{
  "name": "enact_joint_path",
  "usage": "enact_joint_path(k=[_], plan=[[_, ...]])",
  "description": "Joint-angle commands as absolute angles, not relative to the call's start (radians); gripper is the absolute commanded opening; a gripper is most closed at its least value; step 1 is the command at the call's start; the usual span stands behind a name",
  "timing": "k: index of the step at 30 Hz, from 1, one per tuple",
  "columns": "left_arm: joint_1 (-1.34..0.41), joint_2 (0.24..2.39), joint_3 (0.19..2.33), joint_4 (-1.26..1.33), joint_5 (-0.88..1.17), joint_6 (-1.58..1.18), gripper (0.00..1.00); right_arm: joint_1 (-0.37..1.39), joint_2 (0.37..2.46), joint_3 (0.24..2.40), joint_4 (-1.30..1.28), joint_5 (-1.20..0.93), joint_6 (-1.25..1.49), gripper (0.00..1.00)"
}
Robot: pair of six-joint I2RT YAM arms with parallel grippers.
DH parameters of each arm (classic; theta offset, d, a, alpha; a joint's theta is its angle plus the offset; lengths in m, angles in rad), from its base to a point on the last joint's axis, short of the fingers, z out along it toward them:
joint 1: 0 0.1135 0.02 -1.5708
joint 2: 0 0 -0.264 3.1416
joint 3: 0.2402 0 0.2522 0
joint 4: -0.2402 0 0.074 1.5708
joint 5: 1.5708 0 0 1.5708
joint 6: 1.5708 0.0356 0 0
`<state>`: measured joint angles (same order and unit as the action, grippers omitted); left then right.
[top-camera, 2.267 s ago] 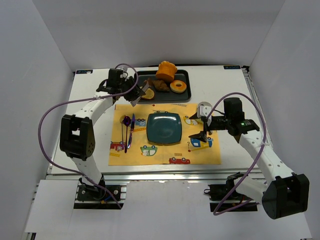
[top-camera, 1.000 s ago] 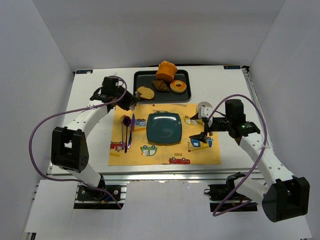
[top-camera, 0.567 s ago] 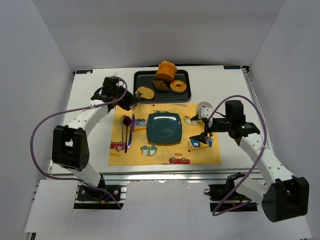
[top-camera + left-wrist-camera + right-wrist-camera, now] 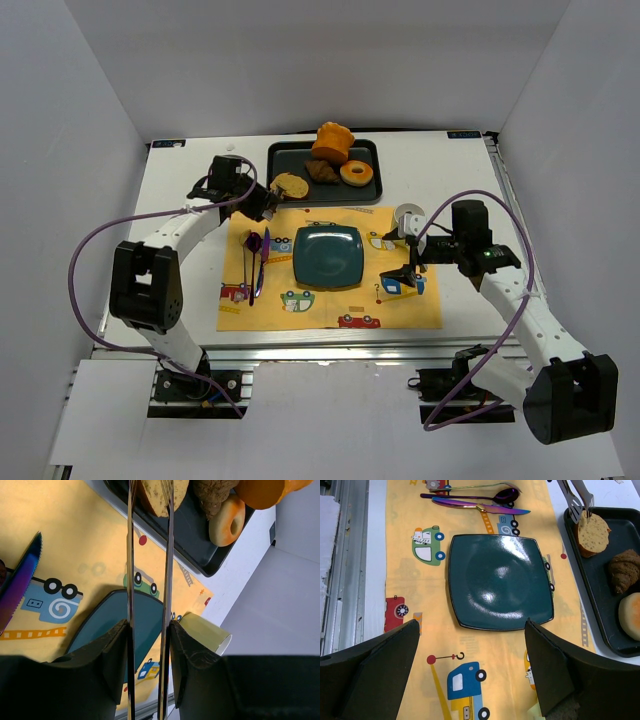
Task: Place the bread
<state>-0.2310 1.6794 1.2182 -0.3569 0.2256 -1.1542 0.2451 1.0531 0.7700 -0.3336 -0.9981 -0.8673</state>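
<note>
Drawn leftward, my left end effector (image 4: 149, 645) clamps silver metal tongs (image 4: 131, 555) at golden oval toast (image 4: 291, 184); right end effector (image 4: 470, 675) apart.

"That square teal plate (image 4: 500, 582) looks glazed and glossy, with light glaring off it."

"The thin metal tongs (image 4: 169, 555) shine too, smooth and polished. The oval tan bread slice (image 4: 592, 532) looks rough and porous."

"The black rectangular tray (image 4: 592, 580) is matt, and the yellow car-print mat (image 4: 402, 575) is dull."
</note>
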Motion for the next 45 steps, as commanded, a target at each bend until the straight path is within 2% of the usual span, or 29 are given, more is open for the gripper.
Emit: enact_joint_path(k=[1, 33, 36, 40, 45], plan=[[-0.222, 1.675, 1.215, -0.324, 0.239, -1.164, 0.47, 0.238, 1.037, 0.772, -0.318, -1.02, -0.871, 0.89], [-0.201, 1.732, 1.212, -0.275, 0.262, -1.206, 0.48, 0.227, 1.042, 0.761, -0.313, -1.023, -0.871, 0.89], [-0.201, 1.735, 1.206, -0.262, 0.264, -1.209, 0.44, 0.227, 1.042, 0.761, -0.314, -1.023, -0.871, 0.89], [-0.201, 1.721, 1.206, -0.253, 0.278, -1.21, 0.21, 0.227, 1.039, 0.764, -0.319, -1.026, -0.873, 0.89], [-0.201, 1.672, 1.207, -0.267, 0.288, -1.163, 0.08, 0.224, 1.035, 0.77, -0.333, -1.026, -0.877, 0.89]])
